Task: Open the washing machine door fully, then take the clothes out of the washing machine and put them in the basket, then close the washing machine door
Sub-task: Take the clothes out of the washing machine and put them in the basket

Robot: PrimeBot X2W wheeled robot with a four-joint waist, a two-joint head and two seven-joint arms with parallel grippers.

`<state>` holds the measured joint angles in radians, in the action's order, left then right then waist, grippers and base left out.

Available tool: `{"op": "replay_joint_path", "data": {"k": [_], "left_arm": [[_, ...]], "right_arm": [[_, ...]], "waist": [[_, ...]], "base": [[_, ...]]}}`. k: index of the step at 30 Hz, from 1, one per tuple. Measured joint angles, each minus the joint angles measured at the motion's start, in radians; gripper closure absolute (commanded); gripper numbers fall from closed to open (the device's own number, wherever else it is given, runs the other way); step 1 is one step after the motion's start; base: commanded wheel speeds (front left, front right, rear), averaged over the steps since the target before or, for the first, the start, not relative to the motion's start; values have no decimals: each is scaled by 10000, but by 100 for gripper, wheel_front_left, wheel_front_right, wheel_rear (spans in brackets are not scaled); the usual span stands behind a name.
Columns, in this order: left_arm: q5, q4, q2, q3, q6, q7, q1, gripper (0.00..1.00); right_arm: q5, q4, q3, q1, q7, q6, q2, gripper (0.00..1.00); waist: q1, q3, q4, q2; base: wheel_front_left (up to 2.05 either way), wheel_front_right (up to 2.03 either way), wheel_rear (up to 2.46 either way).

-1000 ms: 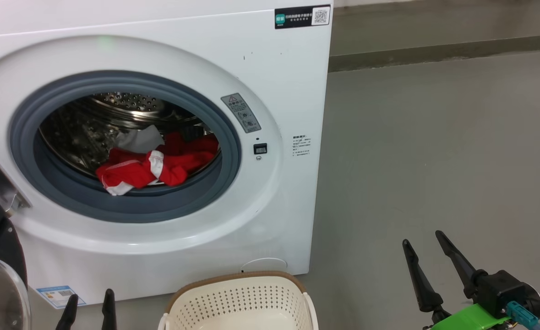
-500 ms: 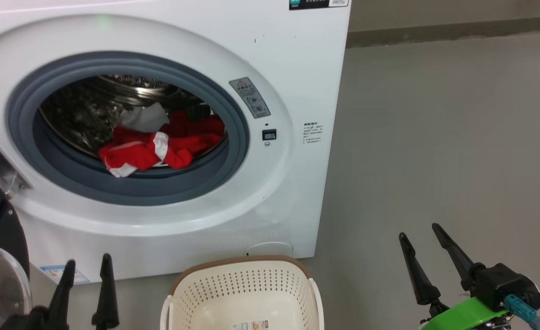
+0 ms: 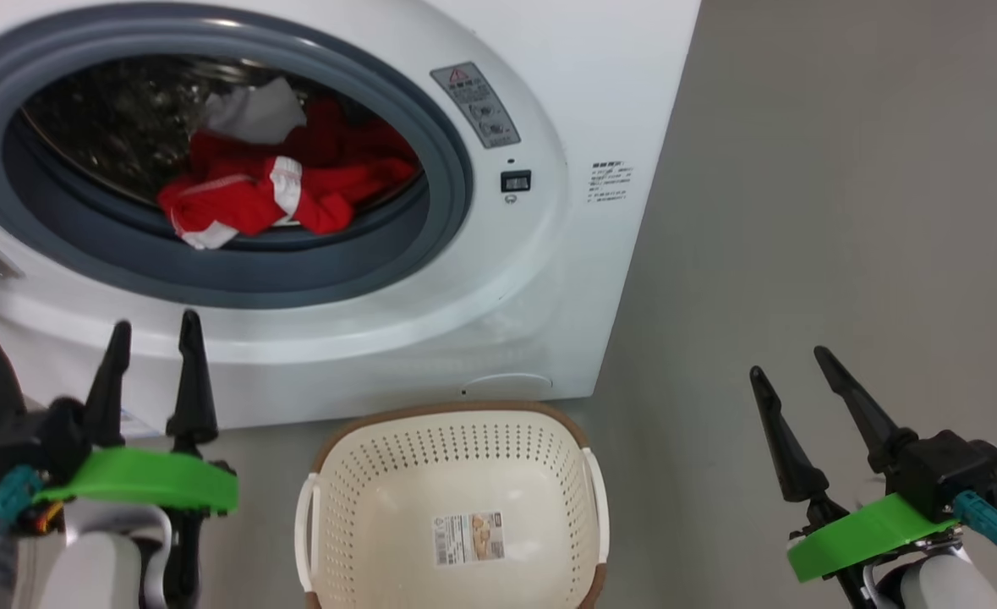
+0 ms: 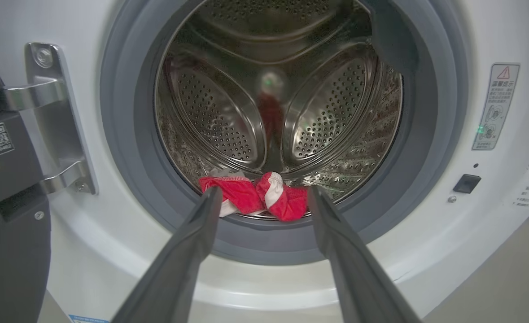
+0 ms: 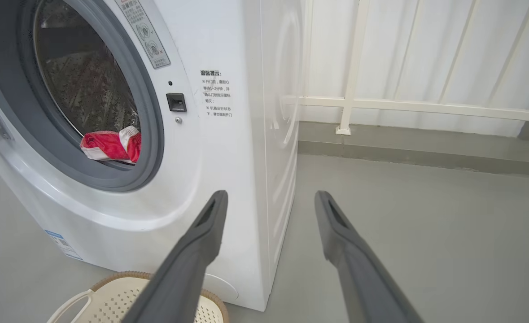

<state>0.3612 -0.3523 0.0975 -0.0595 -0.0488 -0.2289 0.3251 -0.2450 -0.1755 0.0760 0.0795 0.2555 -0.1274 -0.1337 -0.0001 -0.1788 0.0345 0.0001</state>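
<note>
Wide open at left jaws, nothing held; low before washing machine (image 3: 549,279) front, aimed at drum (image 4: 228,116) mouth. Same at right jaws: wide, empty, over floor (image 3: 845,211) right of machine. At drum's front lip: clothes (image 3: 244,190), apart from both. On floor just before machine: basket (image 3: 451,423), holding only label (image 3: 468,537). At left, open on hinge (image 4: 55,116): washing machine door (image 4: 8,224).

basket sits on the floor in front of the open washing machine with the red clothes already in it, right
No. The head view shows the basket holding just a paper label; the red clothes lie inside the washing machine. Rest is right.
</note>
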Motion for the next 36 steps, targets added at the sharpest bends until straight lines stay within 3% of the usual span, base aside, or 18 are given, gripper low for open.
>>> {"op": "replay_joint_path", "data": {"k": [21,36], "left_arm": [[-343,-3889,399,395,17,-121,5184,0],[-1526,-6813,1467,1246,761,616,7989,0]], "right_arm": [[31,456,-73,1098,0,0,-293,0],[0,405,173,1807,0,0,-201,0]], "waist": [[0,-2515,-50,0],[0,-3779,-545,0]], "base": [[0,0,0],[0,0,0]]}}
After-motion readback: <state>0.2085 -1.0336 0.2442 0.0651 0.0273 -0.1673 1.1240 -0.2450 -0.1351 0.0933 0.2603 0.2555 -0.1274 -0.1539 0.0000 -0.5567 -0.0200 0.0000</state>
